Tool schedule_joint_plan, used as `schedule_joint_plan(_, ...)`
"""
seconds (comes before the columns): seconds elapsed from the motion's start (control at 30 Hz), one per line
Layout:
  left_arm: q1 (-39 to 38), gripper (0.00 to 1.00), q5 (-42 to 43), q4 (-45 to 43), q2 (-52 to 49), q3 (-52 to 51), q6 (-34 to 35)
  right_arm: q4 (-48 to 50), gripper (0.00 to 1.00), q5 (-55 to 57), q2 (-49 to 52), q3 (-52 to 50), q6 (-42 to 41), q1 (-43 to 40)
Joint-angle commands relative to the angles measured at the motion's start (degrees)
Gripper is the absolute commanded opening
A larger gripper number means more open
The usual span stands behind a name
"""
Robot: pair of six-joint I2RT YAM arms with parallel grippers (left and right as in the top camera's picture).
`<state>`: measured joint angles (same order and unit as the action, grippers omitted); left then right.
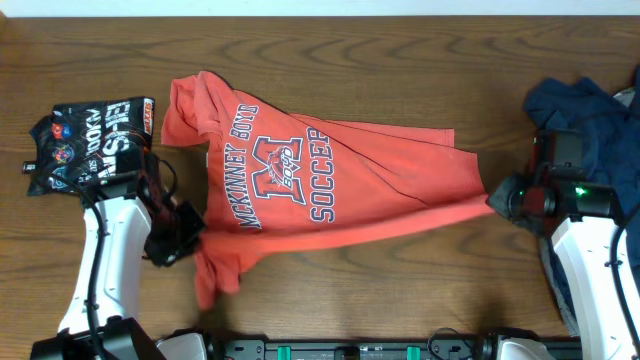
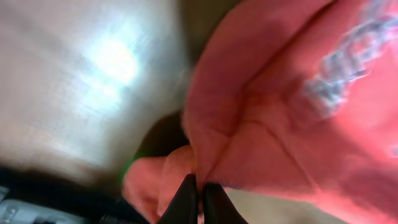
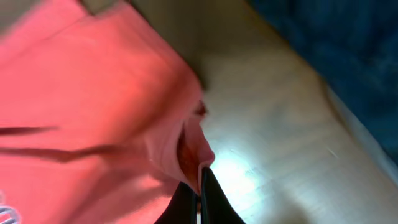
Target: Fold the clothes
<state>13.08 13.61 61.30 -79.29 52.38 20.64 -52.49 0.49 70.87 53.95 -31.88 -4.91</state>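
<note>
Bag sits at ten o'clock. Left gripper, at eight, is pinched tight on a fold of the shirt, which lies print-up at centre, stretched between both arms. Right gripper, at three, is clamped on its far edge. Both pinches look thin, so a hard pull could slip or bunch the cloth.

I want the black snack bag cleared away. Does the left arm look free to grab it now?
Probably not: the left gripper is shut on the T-shirt. The snack bag lies close beside that arm, so after letting go, likely yes.
</note>
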Motion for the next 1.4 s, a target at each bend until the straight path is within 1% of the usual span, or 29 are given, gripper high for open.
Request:
schedule_joint_plan(0.0,-0.28,0.06,6.84,-4.52,0.33,3.82,-2.05,6.21,0.01,-5.53,0.57,0.70,6.97,-0.66)
schedule_joint_plan(0.1,-2.29,0.06,10.45,-13.33,0.31,5.81,-2.21,14.51,0.01,-8.48,1.68,1.25,11.08,-0.66)
schedule_joint_plan(0.17,-4.79,0.06,10.43,-20.39,0.31,7.82,-3.41,19.17,0.01,-9.40,3.43,3.06,12.48,-0.66)
schedule_joint_plan(0.23,-7.26,0.06,10.10,-26.29,0.11,10.36,-5.18,21.79,0.01,-9.35,5.75,6.08,12.79,-0.72)
schedule_joint_plan(0.3,-9.60,0.06,6.88,-30.56,-0.90,14.40,-5.64,23.47,0.01,-9.42,9.25,11.23,13.94,-0.70)
schedule_joint_plan(0.37,-11.28,0.06,2.71,-31.19,-3.41,20.76,-5.77,23.23,0.01,-9.68,13.33,17.99,15.02,-0.70)
schedule_joint_plan(0.4,-11.85,0.06,2.16,-31.19,-5.38,24.74,-6.58,22.77,0.01,-9.77,15.32,21.49,15.52,-0.70)
schedule_joint_plan(0.6,-11.80,0.06,2.16,-32.87,-19.91,48.70,-8.61,18.56,0.01,-9.38,28.92,48.00,16.59,-0.79)
schedule_joint_plan(0.63,-11.50,0.06,2.19,-34.14,-22.88,53.68,-8.85,18.12,0.01,-8.02,31.02,52.83,16.72,-0.85)
schedule_joint_plan(0.77,-9.79,0.06,2.14,-36.35,-30.16,70.16,-8.55,15.76,0.01,-0.76,35.08,66.27,15.58,-1.92)
schedule_joint_plan(0.87,-7.45,0.06,1.86,-38.23,-32.85,80.81,-4.28,15.85,0.01,3.87,35.17,72.89,15.61,-3.32)
schedule_joint_plan(0.93,-5.64,0.06,2.05,-40.13,-32.98,84.26,-1.22,14.88,0.01,5.70,35.15,76.30,15.61,-4.42)
schedule_joint_plan(1.0,-4.02,0.06,4.04,-40.61,-32.57,86.14,0.50,12.98,0.01,6.86,35.15,78.75,15.45,-5.38)
schedule_joint_plan(1.07,-2.89,0.06,7.96,-38.84,-32.06,86.66,0.72,10.73,0.01,6.80,35.15,79.71,15.39,-5.99)
schedule_joint_plan(1.13,-2.49,0.06,10.73,-33.55,-31.67,86.66,0.66,6.64,0.01,6.82,35.17,79.69,15.41,-6.05)
schedule_joint_plan(1.2,-2.54,0.06,13.03,-25.35,-31.65,86.64,0.61,1.18,0.01,6.84,35.23,78.86,15.45,-5.77)
schedule_joint_plan(1.27,-3.10,0.06,15.37,-14.36,-31.87,86.55,-0.09,-5.29,0.01,6.84,35.23,77.29,15.43,-5.51)
schedule_joint_plan(1.33,-3.78,0.06,15.76,-3.41,-31.95,86.36,-2.78,-11.96,0.01,7.37,35.26,75.54,15.41,-5.29)
schedule_joint_plan(1.37,-4.17,0.06,15.74,2.32,-31.95,85.74,-5.42,-15.12,0.01,8.09,35.26,74.23,15.41,-5.27)
